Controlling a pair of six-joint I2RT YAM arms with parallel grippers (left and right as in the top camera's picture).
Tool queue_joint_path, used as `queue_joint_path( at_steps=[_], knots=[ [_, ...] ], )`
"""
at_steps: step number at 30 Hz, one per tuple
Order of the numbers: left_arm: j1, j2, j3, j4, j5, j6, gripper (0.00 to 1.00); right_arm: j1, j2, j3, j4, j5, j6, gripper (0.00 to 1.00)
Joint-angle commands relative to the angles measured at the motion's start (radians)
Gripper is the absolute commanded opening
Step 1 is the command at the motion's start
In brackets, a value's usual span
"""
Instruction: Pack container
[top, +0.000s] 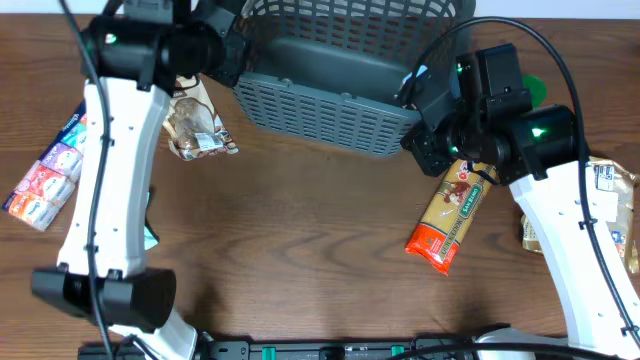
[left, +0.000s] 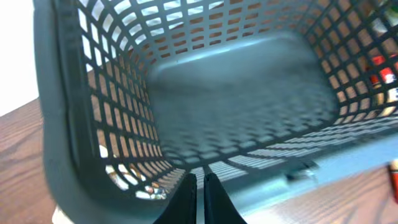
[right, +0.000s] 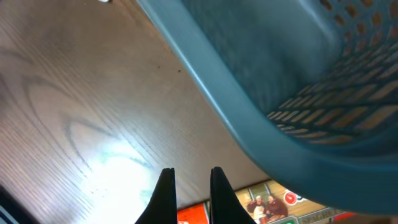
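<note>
The container (top: 330, 118), a large grey lattice basket, stands at the back of the table, turned at an angle. My left gripper (top: 234, 68) is at its left corner. In the left wrist view its fingers (left: 199, 177) are shut to a sliver against the lower near wall, looking into the empty basket (left: 236, 93). Whether the wall is pinched I cannot tell. My right gripper (top: 416, 137) hangs just off the basket's right corner. Its fingers (right: 191, 171) stand narrowly apart over bare wood, nothing between them, the basket's rim (right: 249, 124) to their upper right.
An orange and red pasta packet (top: 450, 215) lies under the right arm, also visible in the right wrist view (right: 267, 205). A brown crinkled bag (top: 195, 125) and a colourful packet (top: 50, 170) lie left. A green-lidded jar (top: 536, 90) and another packet (top: 612, 200) sit at the right edge.
</note>
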Motion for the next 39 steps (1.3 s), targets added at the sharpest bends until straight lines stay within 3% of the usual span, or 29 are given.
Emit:
queue_joint_path(
  at_steps=[1, 8, 25, 30, 32, 35, 38, 39],
  knots=[
    [-0.003, 0.034, 0.019, 0.008, -0.005, 0.055, 0.06, 0.009, 0.003, 0.014, 0.014, -0.001, -0.054, 0.01],
    [-0.003, 0.087, 0.017, -0.007, -0.005, 0.054, 0.06, 0.009, 0.017, 0.011, 0.045, 0.000, -0.062, 0.01],
    [-0.003, 0.092, 0.017, -0.217, -0.005, 0.054, 0.06, 0.008, 0.158, 0.012, 0.069, 0.000, -0.061, 0.01],
    [-0.003, 0.092, 0.017, -0.199, -0.005, 0.054, 0.06, 0.008, 0.157, 0.012, 0.066, 0.000, -0.061, 0.01],
    [-0.003, 0.092, 0.017, -0.173, -0.005, 0.046, 0.21, 0.008, 0.149, 0.012, 0.062, 0.000, -0.060, 0.01],
    [-0.003, 0.090, 0.018, -0.118, -0.005, 0.015, 0.34, 0.008, 0.114, 0.019, 0.058, 0.000, -0.047, 0.03],
    [-0.003, 0.086, 0.023, -0.065, -0.005, -0.007, 0.63, 0.008, 0.056, 0.031, 0.059, 0.000, -0.030, 0.07],
    [-0.003, 0.084, 0.026, -0.056, -0.005, -0.007, 0.63, 0.008, 0.036, 0.032, 0.060, 0.001, -0.024, 0.09]
  ],
)
